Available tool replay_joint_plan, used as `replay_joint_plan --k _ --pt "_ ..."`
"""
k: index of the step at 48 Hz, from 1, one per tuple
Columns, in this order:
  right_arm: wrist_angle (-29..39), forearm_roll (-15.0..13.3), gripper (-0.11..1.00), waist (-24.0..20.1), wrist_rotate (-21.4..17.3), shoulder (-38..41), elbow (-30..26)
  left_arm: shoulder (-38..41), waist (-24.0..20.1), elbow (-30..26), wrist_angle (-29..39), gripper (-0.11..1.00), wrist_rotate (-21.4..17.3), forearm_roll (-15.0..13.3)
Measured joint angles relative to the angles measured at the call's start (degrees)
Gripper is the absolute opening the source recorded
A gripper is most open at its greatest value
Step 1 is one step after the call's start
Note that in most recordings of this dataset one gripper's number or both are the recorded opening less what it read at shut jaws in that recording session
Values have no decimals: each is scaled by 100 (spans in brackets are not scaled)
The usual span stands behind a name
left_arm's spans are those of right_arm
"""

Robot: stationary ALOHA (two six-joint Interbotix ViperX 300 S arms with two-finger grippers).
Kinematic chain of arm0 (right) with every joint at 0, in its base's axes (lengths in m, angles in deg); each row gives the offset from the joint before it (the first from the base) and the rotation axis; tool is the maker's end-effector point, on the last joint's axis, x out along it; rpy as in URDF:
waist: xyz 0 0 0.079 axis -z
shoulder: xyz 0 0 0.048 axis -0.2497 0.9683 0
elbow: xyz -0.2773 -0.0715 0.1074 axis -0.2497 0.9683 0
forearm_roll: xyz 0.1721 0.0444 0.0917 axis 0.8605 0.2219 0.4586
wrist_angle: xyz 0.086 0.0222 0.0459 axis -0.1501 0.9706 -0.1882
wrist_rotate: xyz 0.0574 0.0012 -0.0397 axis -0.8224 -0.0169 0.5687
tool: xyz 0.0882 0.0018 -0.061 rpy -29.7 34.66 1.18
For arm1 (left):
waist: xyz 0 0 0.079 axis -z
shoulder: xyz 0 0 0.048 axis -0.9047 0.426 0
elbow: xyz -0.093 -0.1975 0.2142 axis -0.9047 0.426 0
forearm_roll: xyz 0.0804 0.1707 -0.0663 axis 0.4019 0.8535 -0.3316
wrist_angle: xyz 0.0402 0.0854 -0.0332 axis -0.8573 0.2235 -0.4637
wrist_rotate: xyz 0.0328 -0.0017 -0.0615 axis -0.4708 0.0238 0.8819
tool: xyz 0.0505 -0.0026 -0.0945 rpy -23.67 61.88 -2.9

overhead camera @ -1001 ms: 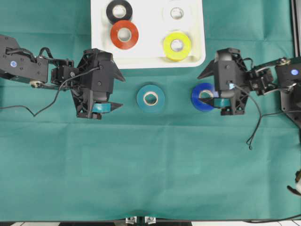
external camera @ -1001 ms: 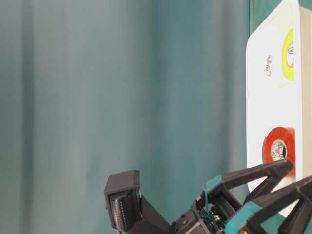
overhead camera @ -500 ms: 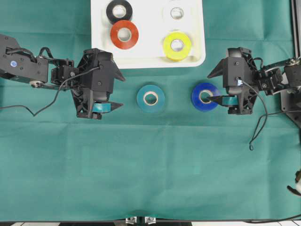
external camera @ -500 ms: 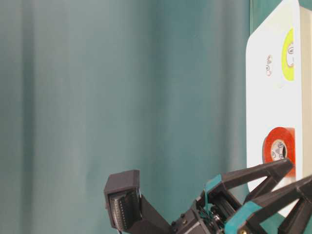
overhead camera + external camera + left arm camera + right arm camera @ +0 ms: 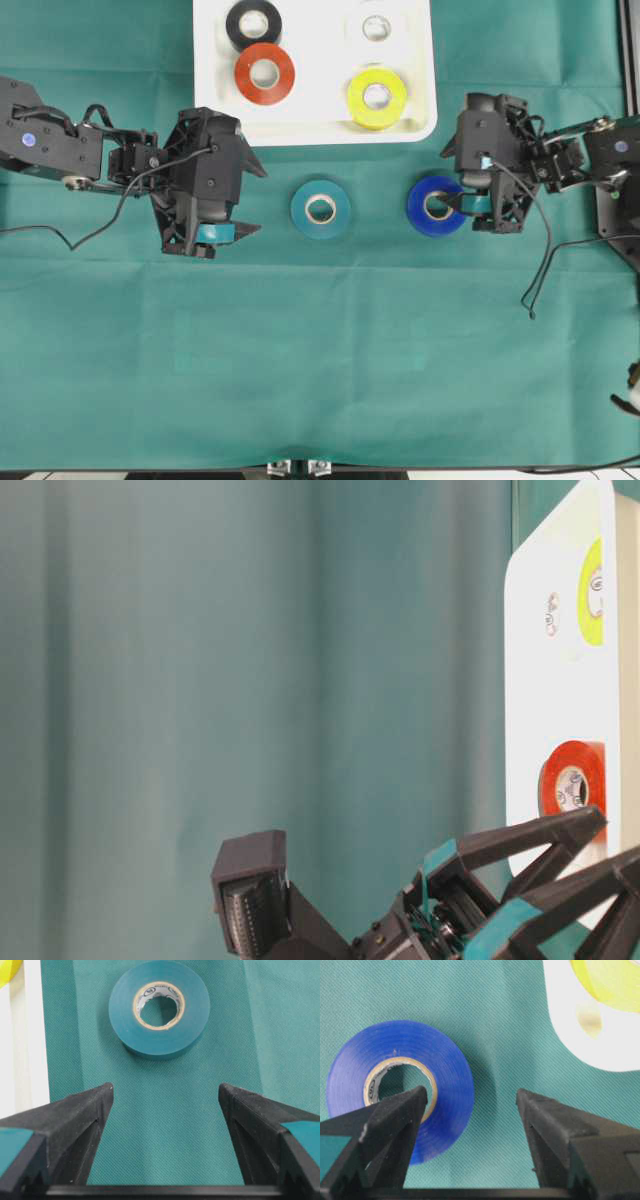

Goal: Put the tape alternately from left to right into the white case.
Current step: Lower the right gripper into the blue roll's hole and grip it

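Right pincer (image 5: 470, 1097) apart, one finger over core of glossy blue tape roll (image 5: 434, 206). Left pincer (image 5: 165, 1092) apart, glossy teal tape roll (image 5: 159, 1006) ahead on green tabletop (image 5: 320, 350).

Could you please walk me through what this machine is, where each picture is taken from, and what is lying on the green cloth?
These are two robot arms with pincer grippers. One picture looks straight down, one sits at table level, and two come from cameras on the wrists. The white case already holds black, orange-red, white and yellow tape rolls. The teal roll and blue roll lie on the cloth. The left gripper is open and empty, facing the teal roll. The right gripper is open, one finger over the blue roll's hole, holding nothing.
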Motion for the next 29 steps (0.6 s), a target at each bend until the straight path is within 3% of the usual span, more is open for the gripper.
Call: replay_joint_plan --k 20,24,29 --pt "-141 -9 76 0 18 439 -220 -9 9 18 -9 83 0 0" --pt "-141 -9 64 0 18 439 -229 -9 9 18 0 83 0 0" --pt "-141 -9 37 -18 26 404 -229 -9 9 9 0 83 0 9"
